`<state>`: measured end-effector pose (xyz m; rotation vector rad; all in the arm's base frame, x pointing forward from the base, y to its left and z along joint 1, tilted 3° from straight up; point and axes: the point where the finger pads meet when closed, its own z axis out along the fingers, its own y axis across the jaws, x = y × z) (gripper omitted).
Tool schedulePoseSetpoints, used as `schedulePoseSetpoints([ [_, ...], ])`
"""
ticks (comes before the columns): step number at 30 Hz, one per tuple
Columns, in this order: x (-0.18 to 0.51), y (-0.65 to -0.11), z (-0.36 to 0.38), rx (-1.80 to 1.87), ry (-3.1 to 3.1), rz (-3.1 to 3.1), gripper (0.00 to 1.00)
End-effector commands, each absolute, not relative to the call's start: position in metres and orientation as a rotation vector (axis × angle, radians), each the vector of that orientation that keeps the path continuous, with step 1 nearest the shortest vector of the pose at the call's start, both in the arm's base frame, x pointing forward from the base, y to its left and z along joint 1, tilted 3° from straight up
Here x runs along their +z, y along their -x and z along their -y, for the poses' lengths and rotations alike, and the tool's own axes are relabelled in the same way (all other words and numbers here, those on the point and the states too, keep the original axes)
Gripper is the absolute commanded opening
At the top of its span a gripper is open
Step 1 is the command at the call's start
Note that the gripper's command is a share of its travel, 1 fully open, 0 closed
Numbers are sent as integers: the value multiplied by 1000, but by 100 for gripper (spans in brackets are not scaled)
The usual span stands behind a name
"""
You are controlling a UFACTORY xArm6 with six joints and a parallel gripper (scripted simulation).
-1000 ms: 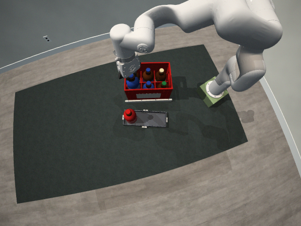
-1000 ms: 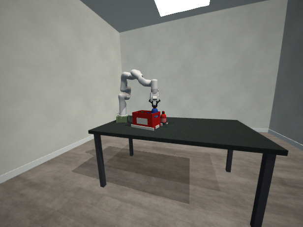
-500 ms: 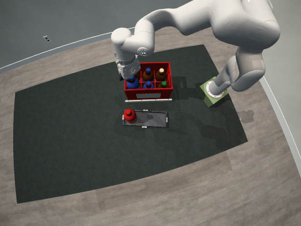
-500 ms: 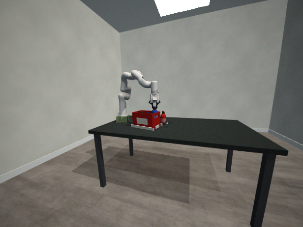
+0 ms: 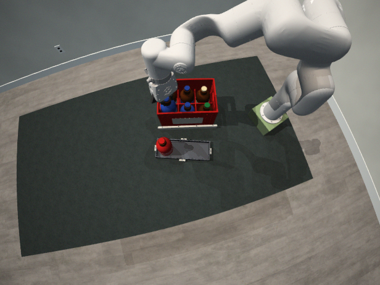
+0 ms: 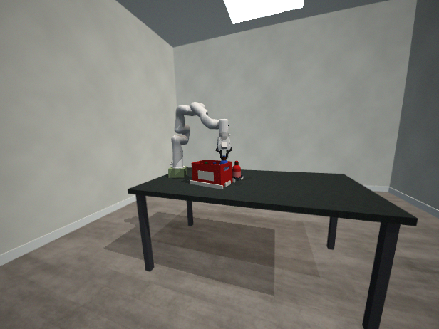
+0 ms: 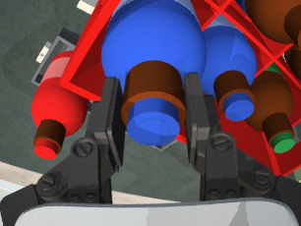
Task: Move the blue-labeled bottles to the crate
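Because the black two-finger gripper (image 5: 154, 100) (image 6: 224, 157) (image 7: 152, 93) pinches the round-shouldered blue bottle (image 5: 167, 105) (image 6: 224, 162) (image 7: 153, 44) by its brown neck inside the red crate (image 5: 187, 115) (image 6: 227, 176) (image 7: 81, 64), I'd worry that releasing high could drop it, or drifting sideways could jam it.

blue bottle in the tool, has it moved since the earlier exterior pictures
Yes, down: in the exterior view, less of the blue bottle shows above the rim of the crate than in the earliest picture.
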<state>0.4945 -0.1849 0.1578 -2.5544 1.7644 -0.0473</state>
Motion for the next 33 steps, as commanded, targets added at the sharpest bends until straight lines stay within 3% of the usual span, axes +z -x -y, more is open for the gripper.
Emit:
schedulePoseSetpoints([
  [1,159,-496,186,-56,2553,-1764,0],
  [33,156,-496,185,-56,2553,-1764,0],
])
